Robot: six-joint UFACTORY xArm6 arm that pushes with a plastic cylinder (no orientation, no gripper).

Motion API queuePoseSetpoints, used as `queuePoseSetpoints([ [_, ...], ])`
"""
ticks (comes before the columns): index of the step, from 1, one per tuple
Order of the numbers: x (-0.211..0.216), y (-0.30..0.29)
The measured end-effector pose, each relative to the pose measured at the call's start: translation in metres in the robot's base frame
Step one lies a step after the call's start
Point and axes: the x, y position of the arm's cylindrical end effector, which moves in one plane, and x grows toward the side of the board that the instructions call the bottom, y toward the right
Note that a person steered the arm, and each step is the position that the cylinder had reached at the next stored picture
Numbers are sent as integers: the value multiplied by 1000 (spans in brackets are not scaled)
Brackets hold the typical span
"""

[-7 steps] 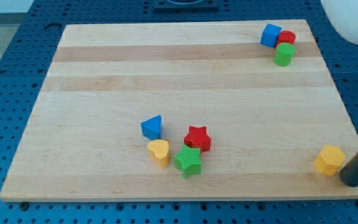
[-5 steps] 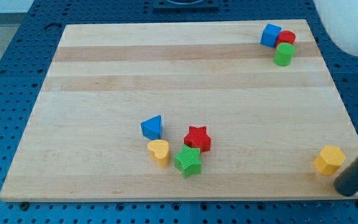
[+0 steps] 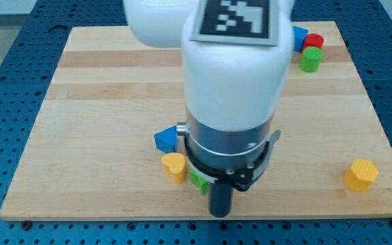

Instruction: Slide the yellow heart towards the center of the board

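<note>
The yellow heart (image 3: 174, 165) lies on the wooden board (image 3: 101, 82) at the lower middle. My tip (image 3: 220, 214) sits near the board's bottom edge, to the right of and below the heart, apart from it. A blue triangular block (image 3: 165, 139) is just above the heart. A green star (image 3: 197, 181) shows only as a sliver between the heart and the rod. The arm's white body covers the board's middle and hides the red star.
A yellow hexagon (image 3: 361, 175) lies at the lower right. At the top right corner sit a green cylinder (image 3: 310, 59), a red block (image 3: 314, 41) and a blue cube (image 3: 298, 34), partly hidden by the arm.
The arm has swept from the board's lower right corner to the lower middle. The tip now stands just right of the yellow heart cluster. No block has visibly moved.
</note>
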Motion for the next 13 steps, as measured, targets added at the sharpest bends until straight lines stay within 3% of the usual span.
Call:
queuePoseSetpoints([
  [3, -6, -131],
  [4, -25, -132],
  [6, -22, -125],
  [9, -68, -96],
  [13, -49, -80],
])
